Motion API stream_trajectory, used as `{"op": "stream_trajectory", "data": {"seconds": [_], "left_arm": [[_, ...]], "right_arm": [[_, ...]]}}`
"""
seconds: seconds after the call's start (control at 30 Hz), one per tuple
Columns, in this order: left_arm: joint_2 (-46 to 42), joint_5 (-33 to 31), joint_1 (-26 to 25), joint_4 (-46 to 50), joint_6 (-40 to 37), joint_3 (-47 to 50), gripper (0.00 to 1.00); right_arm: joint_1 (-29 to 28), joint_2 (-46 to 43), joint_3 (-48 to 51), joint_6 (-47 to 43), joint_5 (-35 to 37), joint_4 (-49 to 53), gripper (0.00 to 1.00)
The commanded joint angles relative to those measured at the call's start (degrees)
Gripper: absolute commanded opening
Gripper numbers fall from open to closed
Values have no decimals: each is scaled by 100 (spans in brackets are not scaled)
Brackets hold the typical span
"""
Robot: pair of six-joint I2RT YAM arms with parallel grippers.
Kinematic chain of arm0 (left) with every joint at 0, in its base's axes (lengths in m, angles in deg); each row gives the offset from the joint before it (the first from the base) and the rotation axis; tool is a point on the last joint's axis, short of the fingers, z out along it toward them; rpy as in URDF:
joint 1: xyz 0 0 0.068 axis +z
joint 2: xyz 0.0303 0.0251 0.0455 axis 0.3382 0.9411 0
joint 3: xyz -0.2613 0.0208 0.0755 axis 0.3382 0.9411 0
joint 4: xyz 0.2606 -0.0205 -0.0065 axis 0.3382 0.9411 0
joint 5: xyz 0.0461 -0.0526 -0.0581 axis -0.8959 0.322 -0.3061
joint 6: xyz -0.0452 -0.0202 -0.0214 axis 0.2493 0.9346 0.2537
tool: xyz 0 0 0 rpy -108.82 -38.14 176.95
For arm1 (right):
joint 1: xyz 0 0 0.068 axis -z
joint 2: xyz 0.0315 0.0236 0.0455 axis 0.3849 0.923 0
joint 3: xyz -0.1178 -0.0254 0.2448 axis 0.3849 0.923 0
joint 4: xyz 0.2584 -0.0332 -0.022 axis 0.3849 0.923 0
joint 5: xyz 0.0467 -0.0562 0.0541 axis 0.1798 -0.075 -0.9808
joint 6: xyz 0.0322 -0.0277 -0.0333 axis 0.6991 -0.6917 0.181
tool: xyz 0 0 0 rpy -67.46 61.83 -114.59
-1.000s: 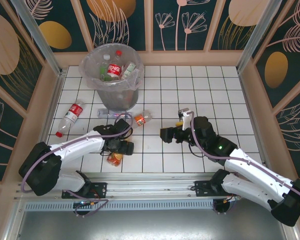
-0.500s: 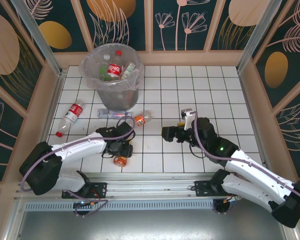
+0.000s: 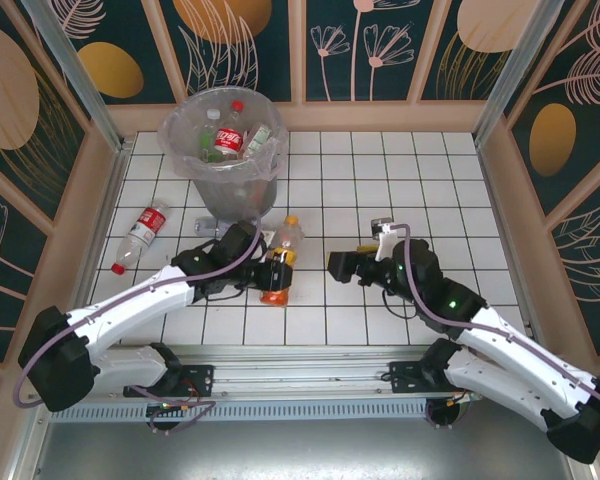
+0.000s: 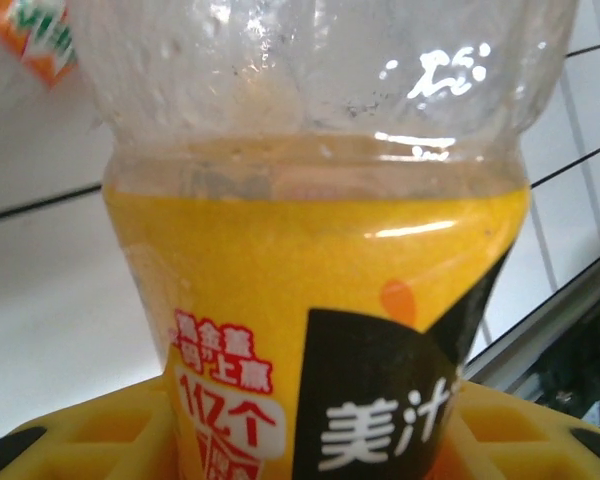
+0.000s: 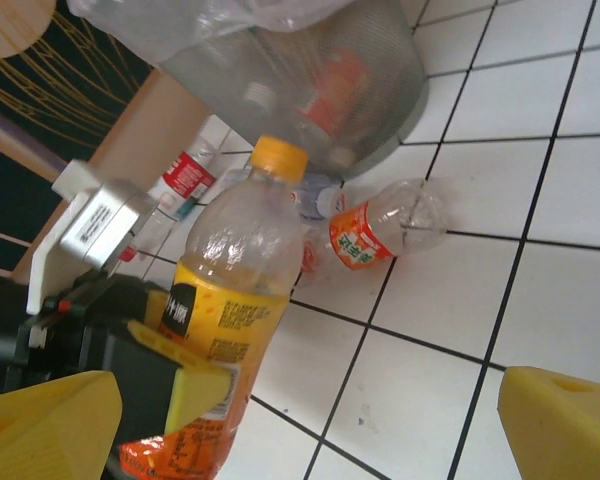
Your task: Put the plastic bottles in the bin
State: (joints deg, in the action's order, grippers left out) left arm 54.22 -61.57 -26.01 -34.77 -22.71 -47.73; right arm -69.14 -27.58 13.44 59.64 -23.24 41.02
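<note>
So, by my judgement the task is somewhere in its middle part. Several bottles already lie inside the bin, which stands at the far left of the tiled table; among them are one with a red label and one with a green label. The left gripper is pinching the orange-juice bottle on its label, at the lower half. This bottle stands about upright with its yellow cap on top, near the front of the bin but not over it; whether its bottom is off the tiles I cannot tell. In the left wrist view the yellow pads sit on both sides of the label. The right gripper is spread wide and holds nothing, apart to the right. On the tiles there remain a red-labelled bottle to the left of the bin, a small clear bottle just at the bin's base, and a small orange-labelled bottle lying on its side behind the held one. At least three more wait.
</note>
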Motion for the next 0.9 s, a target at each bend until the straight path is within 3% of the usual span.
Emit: {"op": "stream_trajectory", "data": {"seconds": [0.0,0.23,0.47,0.7,0.87], "left_arm": [[223,158,-28,-525,-197,-551,48],[658,430,-28,-554,-369,-1581,48],[1087,1225,-19,-524,-967,-2647,50],[1679,937,181,333,-1495,-4174,48],[1994,552,612,908,-1860,-5071,48]], "right_arm": [[-42,-204,-308,-464,20,181,98],[-43,-507,-700,-496,710,519,98],[-42,-646,-1065,-546,632,641,97],[-43,-605,-1271,-696,569,609,97],[-43,-419,-1364,-750,518,572,97]]}}
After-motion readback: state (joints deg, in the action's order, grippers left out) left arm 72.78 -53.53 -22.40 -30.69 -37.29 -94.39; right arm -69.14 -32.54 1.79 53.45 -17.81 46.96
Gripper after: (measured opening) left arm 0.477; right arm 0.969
